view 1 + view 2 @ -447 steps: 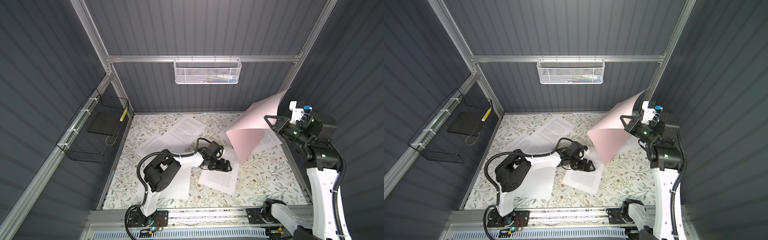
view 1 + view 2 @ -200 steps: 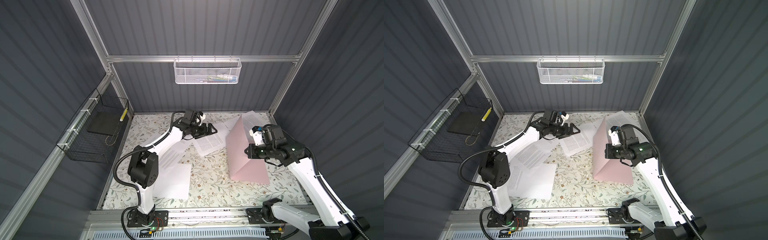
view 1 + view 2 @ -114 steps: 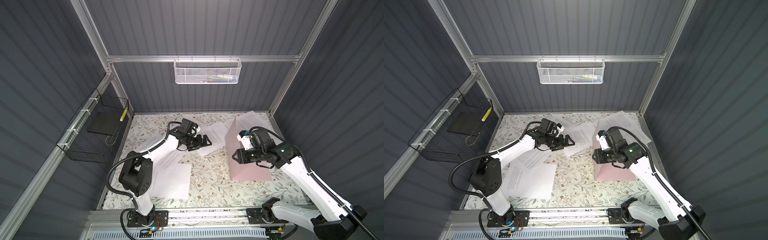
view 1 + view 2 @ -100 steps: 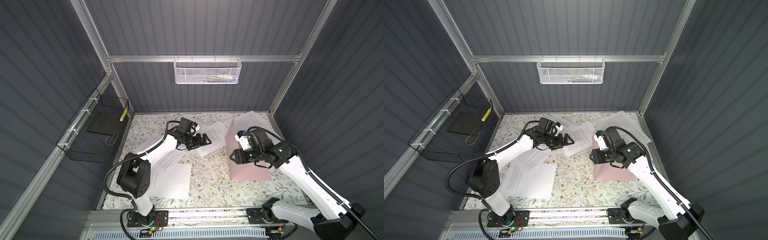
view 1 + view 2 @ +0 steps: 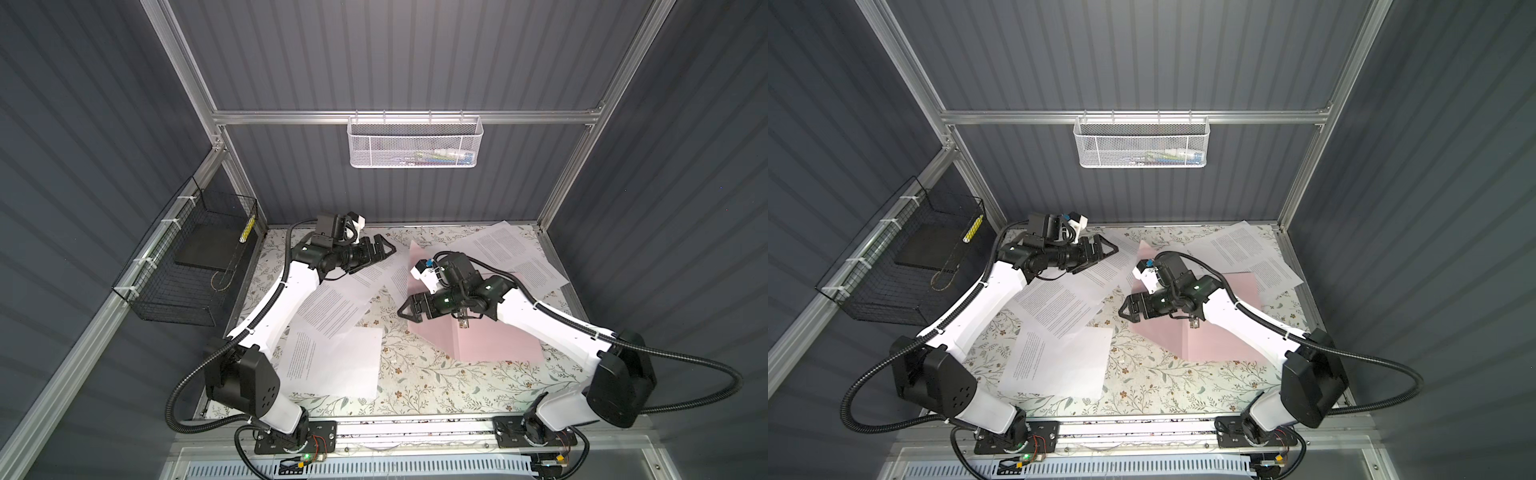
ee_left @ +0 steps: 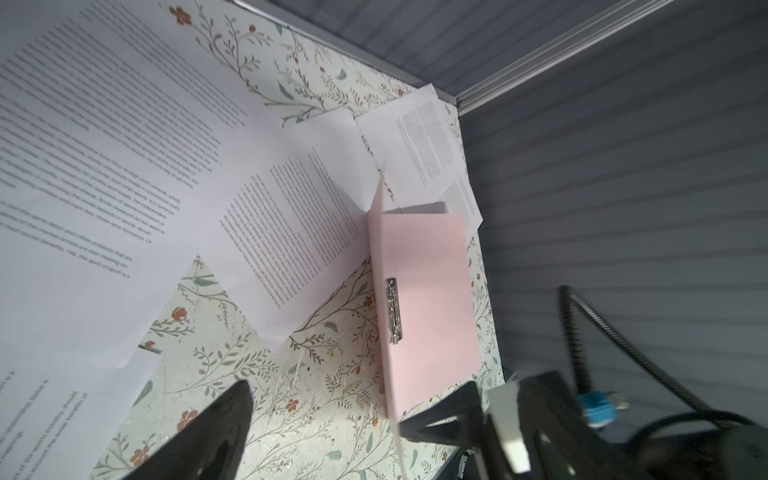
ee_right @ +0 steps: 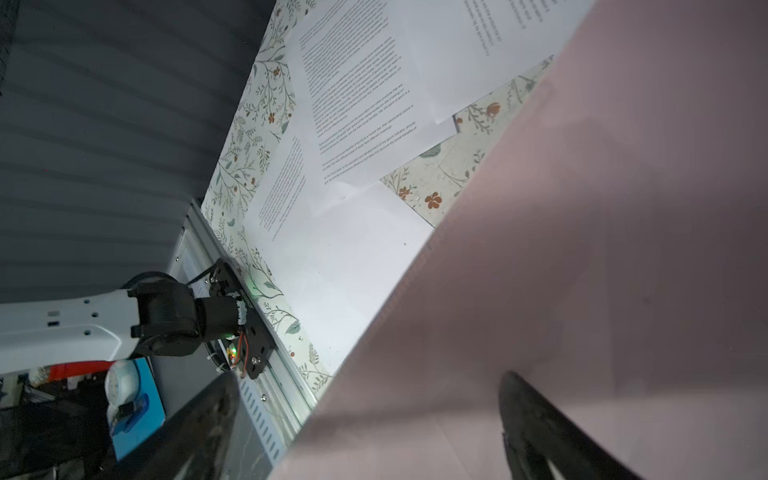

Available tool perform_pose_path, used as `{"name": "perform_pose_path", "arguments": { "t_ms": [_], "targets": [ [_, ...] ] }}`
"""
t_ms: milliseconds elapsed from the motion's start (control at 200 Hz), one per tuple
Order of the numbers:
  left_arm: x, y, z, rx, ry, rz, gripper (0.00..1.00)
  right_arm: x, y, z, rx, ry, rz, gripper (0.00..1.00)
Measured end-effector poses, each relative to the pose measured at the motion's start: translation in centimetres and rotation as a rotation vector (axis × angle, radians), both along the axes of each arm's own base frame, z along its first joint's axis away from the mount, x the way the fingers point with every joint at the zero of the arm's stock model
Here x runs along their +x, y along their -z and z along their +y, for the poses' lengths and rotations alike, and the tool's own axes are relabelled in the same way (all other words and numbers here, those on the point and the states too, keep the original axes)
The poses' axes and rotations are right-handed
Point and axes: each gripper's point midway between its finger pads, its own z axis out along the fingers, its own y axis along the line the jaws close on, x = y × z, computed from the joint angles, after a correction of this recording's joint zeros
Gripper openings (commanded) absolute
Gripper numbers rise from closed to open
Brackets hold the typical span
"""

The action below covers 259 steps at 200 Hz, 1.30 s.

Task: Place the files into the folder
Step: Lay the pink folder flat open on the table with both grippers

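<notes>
Fingers point(image 7: 536, 432) of the right gripper point(image 5: 405, 312) are spread wide and pinch nothing, beside the half-raised cover of the pink folder point(image 5: 498, 345). It lies open toward the table's point(image 5: 415, 386) right edge. The left gripper point(image 5: 384, 252), also spread and empty, hovers over the files point(image 5: 332, 311) near the far edge. With nothing holding it, that cover may fall shut before a sheet arrives. Overlapping sheets could also drag along together.

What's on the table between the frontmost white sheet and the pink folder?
Nothing: in both top views only bare flowered tablecloth separates that sheet from the folder.
</notes>
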Motion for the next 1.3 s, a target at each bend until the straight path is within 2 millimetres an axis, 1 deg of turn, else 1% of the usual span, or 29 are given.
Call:
{"name": "perform_pose_path", "arguments": {
  "t_ms": [65,125,195,260,355,445,565,625,665,720,725,795,880,976,1091,1111,1196,1246,1296],
  "targets": [
    [0.1,-1.3,-0.1,-0.004,0.009,-0.030,1.00,0.1,0.7,0.1,0.031,-0.010,0.012,0.99],
    [0.0,-2.0,-0.4,-0.011,0.027,-0.043,1.00,0.3,1.0,-0.1,0.061,-0.009,0.016,0.99],
    [0.0,-2.1,-1.2,-0.017,0.056,-0.041,1.00,0.9,1.5,-0.6,0.098,0.006,0.021,0.99],
    [0.1,-1.5,-2.4,-0.008,0.089,-0.029,1.00,1.6,2.6,-1.5,0.105,0.032,0.045,0.98],
    [-0.1,0.1,-5.4,0.014,0.161,-0.001,1.00,2.6,4.4,-2.4,0.094,0.069,0.067,0.95],
    [-0.6,2.1,-8.2,0.036,0.225,0.032,1.00,2.4,6.2,-3.2,0.095,0.093,0.103,0.91],
    [-1.5,5.1,-10.7,0.058,0.281,0.085,1.00,2.2,7.9,-5.0,0.102,0.153,0.151,0.90],
    [-1.8,6.8,-11.6,0.066,0.300,0.114,1.00,2.1,8.1,-5.9,0.105,0.180,0.157,0.89],
    [-1.9,8.3,-11.9,0.076,0.307,0.140,1.00,2.0,7.8,-6.4,0.111,0.193,0.152,0.88],
    [-1.9,10.1,-12.0,0.090,0.310,0.169,1.00,2.0,7.1,-6.9,0.123,0.206,0.137,0.87],
    [-2.0,10.5,-12.0,0.093,0.309,0.176,1.00,2.1,7.0,-7.0,0.126,0.209,0.133,0.87],
    [-2.2,13.3,-11.8,0.118,0.307,0.223,1.00,2.2,6.1,-7.7,0.150,0.230,0.107,0.86],
    [-2.9,16.8,-11.2,0.152,0.302,0.285,1.00,2.2,5.7,-9.3,0.164,0.274,0.089,0.84],
    [-4.1,20.3,-10.3,0.182,0.290,0.352,1.00,2.3,6.3,-11.4,0.160,0.337,0.097,0.78],
    [-5.8,23.7,-8.8,0.221,0.275,0.418,1.00,2.4,7.9,-14.2,0.136,0.430,0.142,0.70],
    [-6.1,23.9,-8.8,0.212,0.279,0.431,1.00,2.5,8.3,-14.7,0.129,0.447,0.149,0.68],
    [-5.9,24.0,-8.5,0.211,0.264,0.411,1.00,2.6,9.7,-17.0,0.100,0.534,0.191,0.58],
    [-5.8,24.0,-8.3,0.202,0.256,0.403,0.99,2.5,10.5,-18.1,0.085,0.580,0.215,0.57],
    [-5.7,24.0,-8.0,0.194,0.247,0.393,1.00,2.2,11.2,-18.6,0.074,0.605,0.231,0.54]
  ]
}}
